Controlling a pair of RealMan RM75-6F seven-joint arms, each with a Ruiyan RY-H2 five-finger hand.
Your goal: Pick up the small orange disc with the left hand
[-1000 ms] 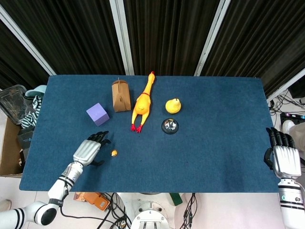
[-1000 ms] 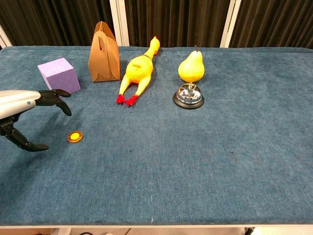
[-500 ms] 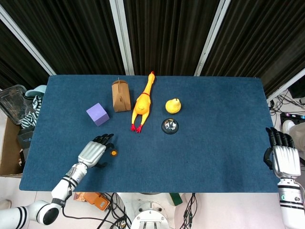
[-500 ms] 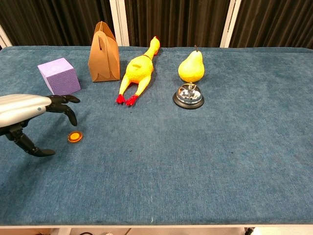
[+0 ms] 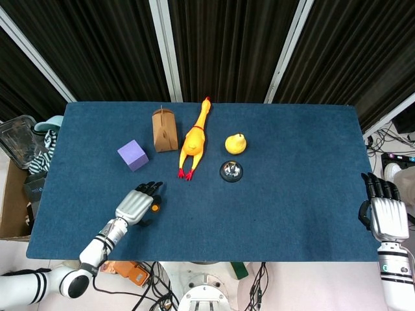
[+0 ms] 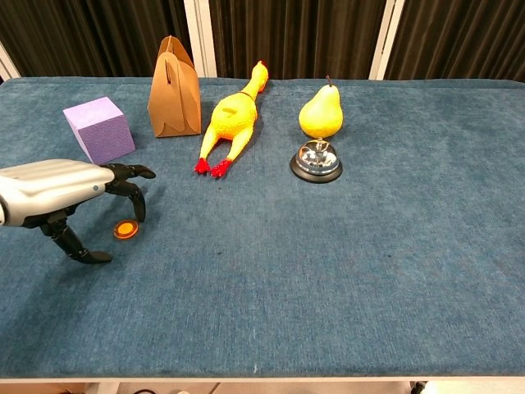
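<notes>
Left hand (image 6: 61, 185) hovering over orange disc (image 6: 125, 230), fingers spread and arching around it, not touching. Disc lying flat on table (image 6: 344, 271). Closing, pinching, lifting remaining.

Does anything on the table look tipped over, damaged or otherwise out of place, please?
Nothing stands out. The rubber chicken lies flat, as such a toy would; the paper bag, pear, bell and purple cube stand upright and look intact.
</notes>
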